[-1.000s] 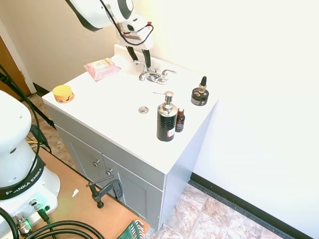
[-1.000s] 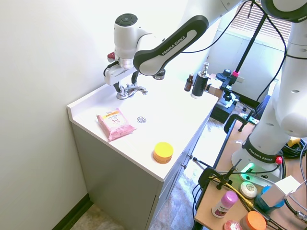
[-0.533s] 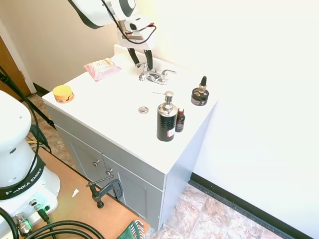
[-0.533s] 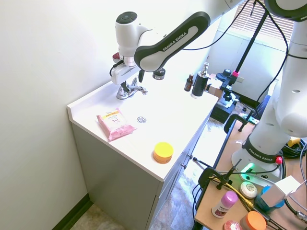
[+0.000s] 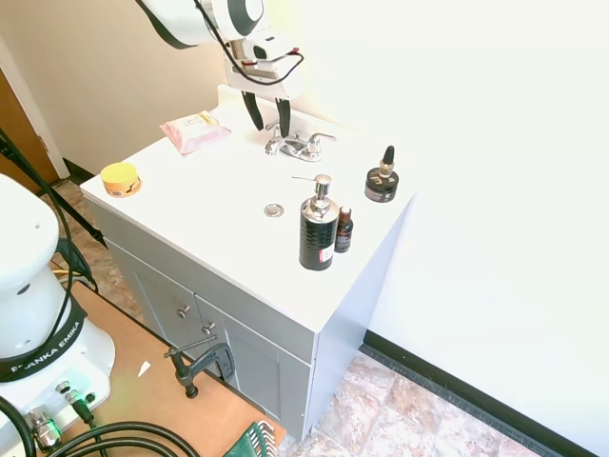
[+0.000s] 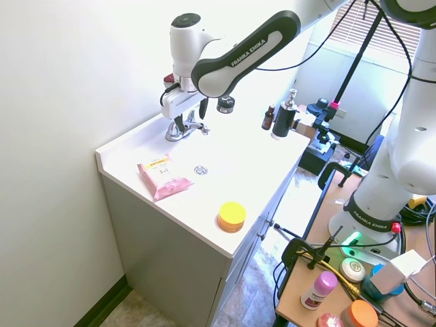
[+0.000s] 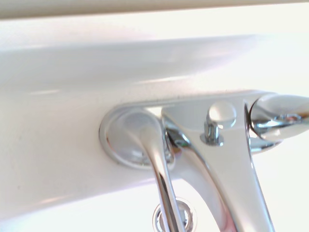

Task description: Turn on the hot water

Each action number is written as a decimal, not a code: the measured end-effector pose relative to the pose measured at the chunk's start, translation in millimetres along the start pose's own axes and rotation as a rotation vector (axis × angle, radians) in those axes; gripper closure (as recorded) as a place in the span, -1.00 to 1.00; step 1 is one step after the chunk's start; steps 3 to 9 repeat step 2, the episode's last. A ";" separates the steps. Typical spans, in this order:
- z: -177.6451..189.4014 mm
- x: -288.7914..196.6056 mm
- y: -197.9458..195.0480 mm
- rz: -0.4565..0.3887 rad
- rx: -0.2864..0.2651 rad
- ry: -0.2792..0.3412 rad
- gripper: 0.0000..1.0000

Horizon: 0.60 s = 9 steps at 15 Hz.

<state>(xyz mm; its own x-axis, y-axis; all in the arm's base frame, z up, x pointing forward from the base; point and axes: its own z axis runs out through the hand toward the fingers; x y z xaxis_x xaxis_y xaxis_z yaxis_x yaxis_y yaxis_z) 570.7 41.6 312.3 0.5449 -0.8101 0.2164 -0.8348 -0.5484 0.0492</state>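
In the first exterior view the gripper [image 5: 269,112] hangs above the tap [image 5: 297,145], which sits at the back of the white worktop [image 5: 209,181], close to the wall. The two dark fingers [image 5: 254,110] are spread apart and grip nothing; they point down over the lever nearest the arm, which suits a push or pull on that handle rather than a lift. Whether they touch the lever is hard to tell here. The other lever sticks out toward the round black jar [image 5: 382,183]. A black soap bottle [image 5: 317,234] with a small brown bottle [image 5: 343,229] beside it stands well apart from the tap, as do a pink packet [image 5: 195,130] and a yellow tub [image 5: 121,178], so the reach is open.

In the second exterior view the gripper [image 6: 184,120] comes in from above, just over the tap [image 6: 182,129], with the fingers parted around its near end. The pink packet [image 6: 164,177] and yellow tub [image 6: 231,216] lie toward the front edge.

The wrist view looks straight down on the chrome: one lever [image 7: 159,159] rises from its round base toward the camera beside the spout [image 7: 227,164]. The camera sitting right over that lever suggests it is the chosen handle. No water shows, so the tap is probably not yet running.
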 end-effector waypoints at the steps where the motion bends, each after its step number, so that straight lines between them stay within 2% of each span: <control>1: -2.7 -0.6 12.7 -0.003 0.008 -0.026 -1.00; 2: -5.0 -2.1 26.6 0.005 0.016 -0.052 -1.00; 9: -5.0 -2.1 26.6 0.005 0.016 -0.052 -1.00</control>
